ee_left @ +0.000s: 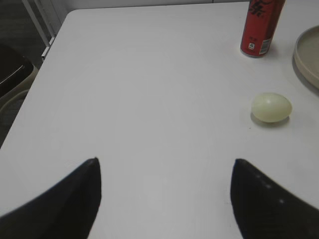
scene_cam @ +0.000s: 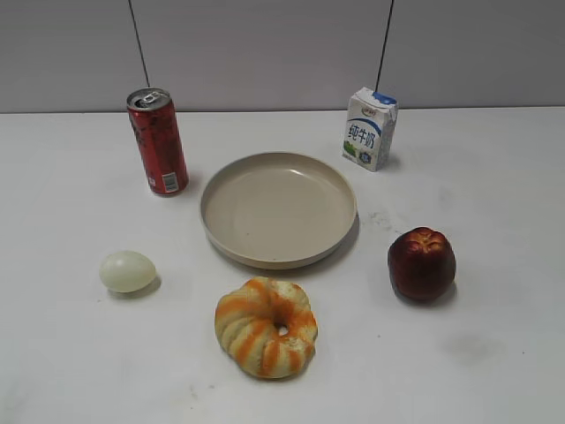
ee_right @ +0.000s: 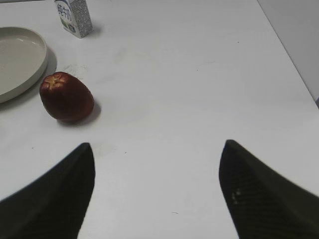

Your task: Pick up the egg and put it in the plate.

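The pale whitish-green egg [scene_cam: 128, 271] lies on the white table left of the beige plate [scene_cam: 221, 225]; it also shows in the left wrist view [ee_left: 271, 107], ahead and to the right of my left gripper [ee_left: 165, 162], which is open and empty. The plate's rim shows at the right edge of the left wrist view [ee_left: 305, 59] and at the left of the right wrist view [ee_right: 35, 64]. My right gripper [ee_right: 157, 147] is open and empty over bare table right of the apple. Neither gripper shows in the exterior view.
A red can [scene_cam: 158, 141] stands back left of the plate, a milk carton [scene_cam: 369, 128] back right. A dark red apple [scene_cam: 422, 263] sits right of the plate, a striped ring-shaped bread [scene_cam: 266, 327] in front of it. The table's left edge [ee_left: 35, 84] is near.
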